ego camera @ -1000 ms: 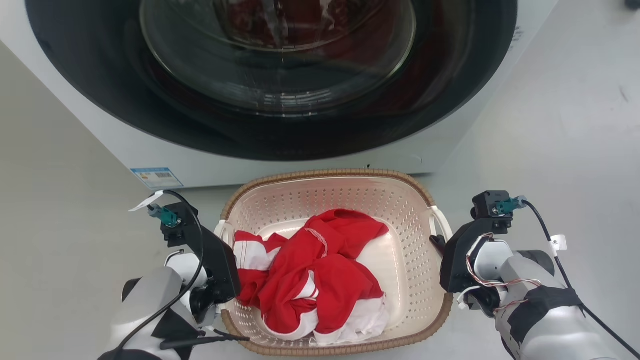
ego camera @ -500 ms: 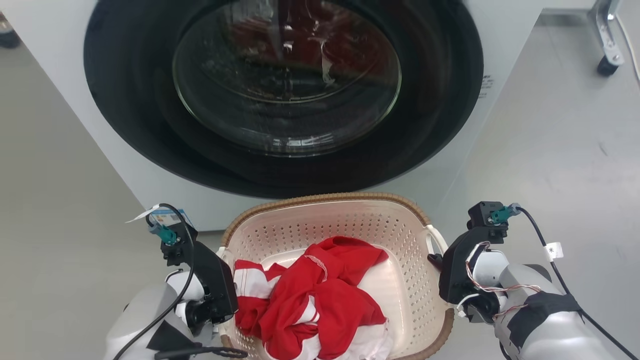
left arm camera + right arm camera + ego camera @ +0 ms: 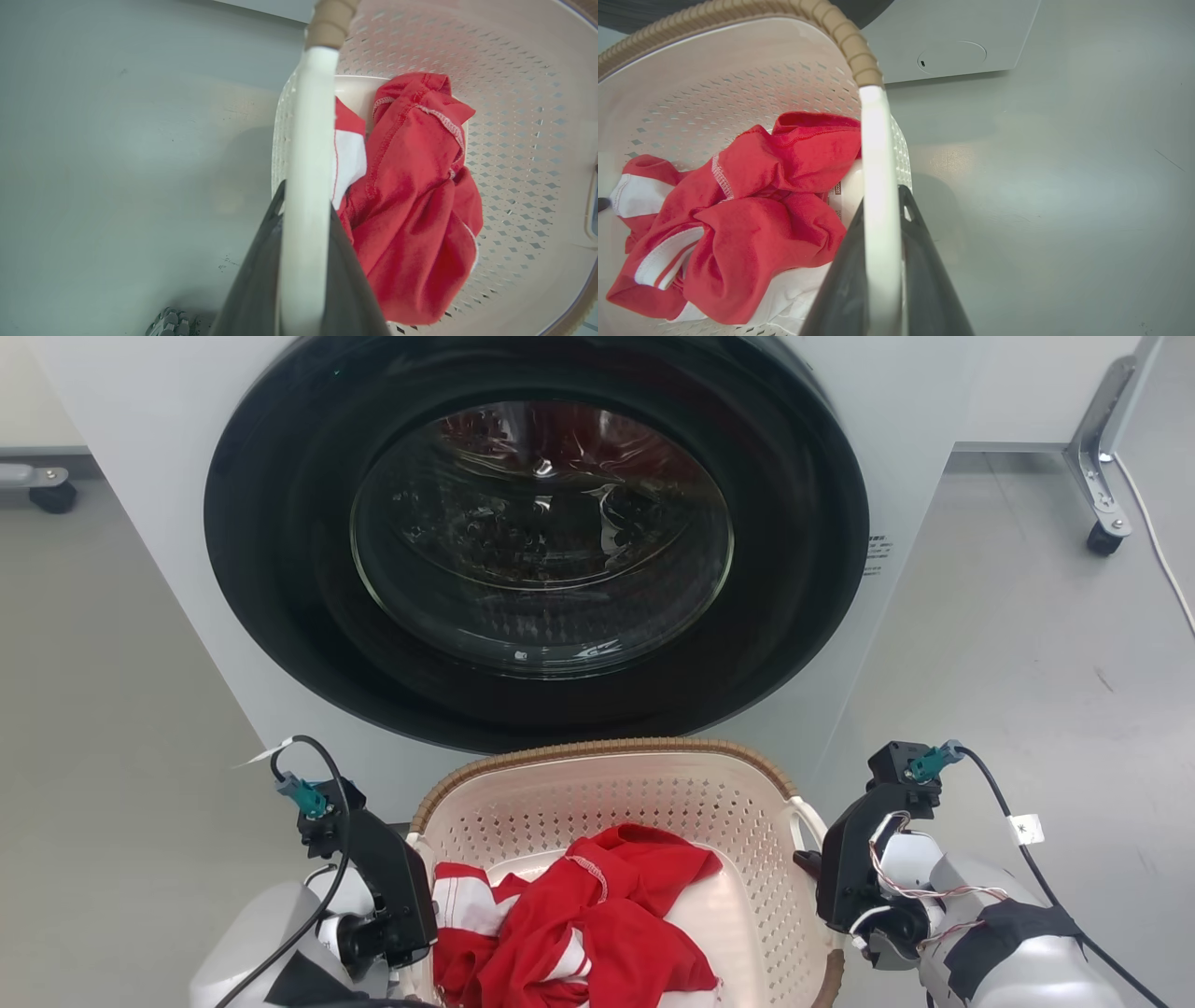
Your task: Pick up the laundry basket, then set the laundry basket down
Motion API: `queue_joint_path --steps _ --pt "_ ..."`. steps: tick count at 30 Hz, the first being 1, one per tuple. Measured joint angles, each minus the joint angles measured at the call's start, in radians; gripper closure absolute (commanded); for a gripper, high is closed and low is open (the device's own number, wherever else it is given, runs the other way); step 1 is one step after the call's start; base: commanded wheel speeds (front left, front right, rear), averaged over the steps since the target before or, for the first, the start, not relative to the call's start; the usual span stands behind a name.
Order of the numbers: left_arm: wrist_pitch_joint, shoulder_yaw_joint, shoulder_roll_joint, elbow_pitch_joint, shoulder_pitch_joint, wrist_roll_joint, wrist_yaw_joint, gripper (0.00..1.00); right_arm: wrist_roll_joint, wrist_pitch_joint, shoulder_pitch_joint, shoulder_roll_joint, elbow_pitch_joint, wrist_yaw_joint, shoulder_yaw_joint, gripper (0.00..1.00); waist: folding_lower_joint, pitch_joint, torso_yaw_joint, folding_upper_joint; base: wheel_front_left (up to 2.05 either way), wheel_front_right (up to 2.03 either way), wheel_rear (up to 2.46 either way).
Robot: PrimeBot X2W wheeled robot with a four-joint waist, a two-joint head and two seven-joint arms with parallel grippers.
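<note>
Head view: the cream perforated plastic laundry basket [image 3: 597, 749], brown-rimmed, sits at six o'clock before the white washing machine [image 3: 934, 429]. The left gripper [image 3: 306, 200] at nine and the right gripper [image 3: 880, 200] at three each clamp a white handle [image 3: 306, 116], presumably to keep it level.

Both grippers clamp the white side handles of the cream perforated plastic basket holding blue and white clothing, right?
Not blue: the left wrist view shows red and white clothing in the cream perforated laundry basket. The left gripper and right gripper do clamp its white side handles.
</note>
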Motion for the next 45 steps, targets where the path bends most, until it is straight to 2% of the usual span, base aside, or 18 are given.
queue_joint_path --steps 35,45 --pt "0.025 -0.029 0.013 -0.015 0.015 -0.028 0.0 1.0 0.067 0.044 0.001 -0.003 0.002 0.0 0.058 1.0 0.0001 -0.005 -0.007 0.0002 0.0 0.0 0.0" --pt "-0.033 -0.045 0.02 -0.044 0.02 -0.027 0.0 1.0 0.075 0.03 -0.005 -0.009 -0.02 -0.002 0.071 1.0 0.0001 0.023 -0.008 0.0002 0.0 0.0 0.0"
